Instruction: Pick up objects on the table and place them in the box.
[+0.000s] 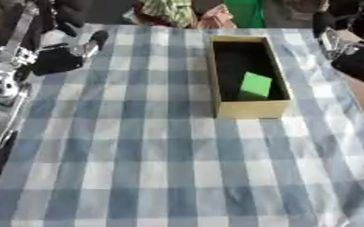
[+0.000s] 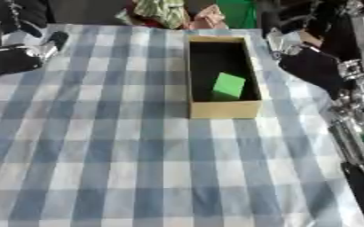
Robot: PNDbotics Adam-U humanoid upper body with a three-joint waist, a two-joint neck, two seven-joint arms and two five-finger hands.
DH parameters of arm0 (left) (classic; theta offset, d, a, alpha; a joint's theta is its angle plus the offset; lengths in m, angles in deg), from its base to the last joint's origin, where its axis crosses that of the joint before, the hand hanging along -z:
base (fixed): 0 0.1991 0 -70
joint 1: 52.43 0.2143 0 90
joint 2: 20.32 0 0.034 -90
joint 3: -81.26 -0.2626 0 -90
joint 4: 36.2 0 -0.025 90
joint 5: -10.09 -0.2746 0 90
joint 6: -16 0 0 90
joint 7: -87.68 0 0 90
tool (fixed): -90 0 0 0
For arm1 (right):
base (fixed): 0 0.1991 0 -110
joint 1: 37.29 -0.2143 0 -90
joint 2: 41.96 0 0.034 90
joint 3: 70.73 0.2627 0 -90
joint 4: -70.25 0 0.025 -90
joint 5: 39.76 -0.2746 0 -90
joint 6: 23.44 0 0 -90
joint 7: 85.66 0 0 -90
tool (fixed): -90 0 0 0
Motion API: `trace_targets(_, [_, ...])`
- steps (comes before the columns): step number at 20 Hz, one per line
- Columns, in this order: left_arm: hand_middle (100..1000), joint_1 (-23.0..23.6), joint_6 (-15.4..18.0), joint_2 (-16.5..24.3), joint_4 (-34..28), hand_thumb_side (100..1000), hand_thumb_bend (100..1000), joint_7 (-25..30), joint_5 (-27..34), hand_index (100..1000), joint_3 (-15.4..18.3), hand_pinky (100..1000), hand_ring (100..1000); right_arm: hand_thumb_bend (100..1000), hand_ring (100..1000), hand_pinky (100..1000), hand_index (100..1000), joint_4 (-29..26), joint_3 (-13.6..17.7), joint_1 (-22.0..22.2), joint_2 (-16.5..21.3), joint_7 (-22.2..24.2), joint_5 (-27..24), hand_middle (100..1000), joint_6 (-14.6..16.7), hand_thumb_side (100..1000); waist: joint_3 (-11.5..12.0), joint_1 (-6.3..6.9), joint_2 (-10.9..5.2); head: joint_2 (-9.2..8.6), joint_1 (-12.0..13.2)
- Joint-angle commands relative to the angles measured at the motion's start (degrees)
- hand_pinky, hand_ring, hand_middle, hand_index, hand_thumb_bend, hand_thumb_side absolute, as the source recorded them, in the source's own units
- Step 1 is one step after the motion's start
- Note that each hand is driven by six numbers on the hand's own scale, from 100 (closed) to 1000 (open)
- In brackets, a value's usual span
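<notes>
Lying inside box (image 1: 249, 108), green block (image 1: 256, 85), apart from both robot hands (image 1: 61, 57) (image 2: 313, 62), grips unclear.

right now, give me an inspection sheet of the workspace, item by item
surface: table under a blue and white checked cloth, lying flat
job's things: open cardboard box standing on the far middle of the cloth; a green block lies inside it at the near end; no loose object seen on the cloth
clutter: nothing seen on the cloth
hands: left hand over the far left corner of the table; right hand at the far right edge; neither holds anything that I can see, finger pose unclear
cables: nothing seen
surroundings: coloured items, green, striped and reddish, beyond the far edge, too unclear to name
</notes>
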Motion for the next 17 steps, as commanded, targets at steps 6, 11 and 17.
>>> trace_targets(6, [644, 2.54, -0.28, -1.57, -1.39, 151, 438, -4.09, 3.81, 804, 2.5, 562, 607, 289, 665, 573, 760, 2.19, -0.39, -0.68, -0.79, -1.24, 0.02, 667, 0.72, 100, 1.09, -0.15, -0.29, 0.66, 0.85])
trace_targets(11, [636, 4.0, 0.18, -2.4, -0.68, 152, 434, -4.35, 4.49, 804, 2.76, 559, 602, 291, 637, 560, 760, 4.03, -1.17, -0.34, -1.42, -1.37, 0.08, 652, 0.95, 100, 1.4, -0.3, 0.03, 1.12, 0.73])
trace_targets(17, [628, 4.94, 1.28, -3.06, 0.27, 150, 433, -3.72, 4.85, 803, 2.54, 556, 596, 298, 641, 563, 766, 5.51, -1.84, 0.11, -1.74, -0.92, 0.35, 655, 1.11, 100, 1.43, -0.47, 0.25, 1.27, 0.49])
